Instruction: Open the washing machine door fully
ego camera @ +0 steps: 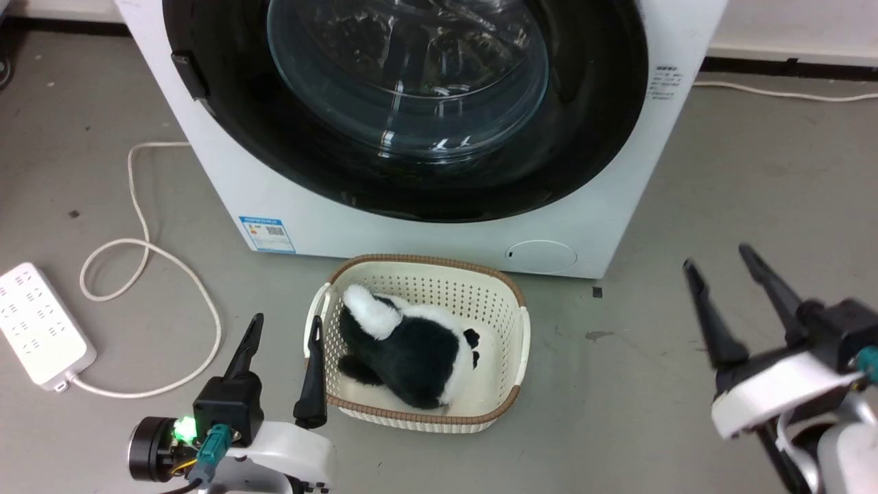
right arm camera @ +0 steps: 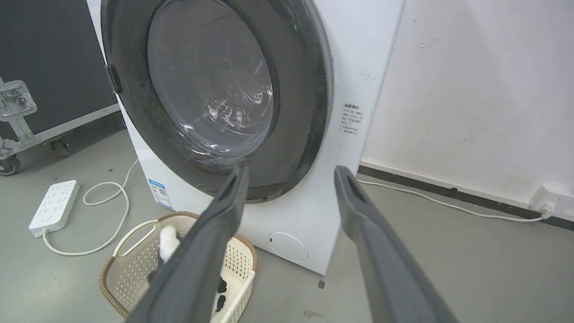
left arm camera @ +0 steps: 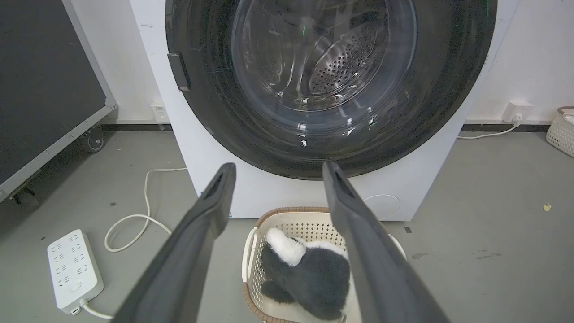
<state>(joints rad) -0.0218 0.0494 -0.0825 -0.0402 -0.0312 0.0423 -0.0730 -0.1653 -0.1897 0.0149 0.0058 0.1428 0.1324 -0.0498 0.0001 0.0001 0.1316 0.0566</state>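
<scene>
The washing machine door (ego camera: pixel 590 123) is a big round glossy black ring with a bulging clear glass window, lying flat against the white machine front; it also shows as the door (left arm camera: pixel 210 107) and the door (right arm camera: pixel 300 98). A small dark hinge block (ego camera: pixel 191 74) sits on its left rim. My left gripper (ego camera: pixel 286 328) is open at the lower left, beside the basket, well short of the door. My right gripper (ego camera: pixel 720 264) is open at the lower right over the floor, nothing between its fingers.
A cream basket (ego camera: pixel 518 322) with a black-and-white plush toy (ego camera: pixel 405 346) stands on the floor right before the machine. A white power strip (ego camera: pixel 41 322) and looping cable (ego camera: pixel 144 254) lie at the left. A black wheeled case (left arm camera: pixel 45 89) stands left of the machine.
</scene>
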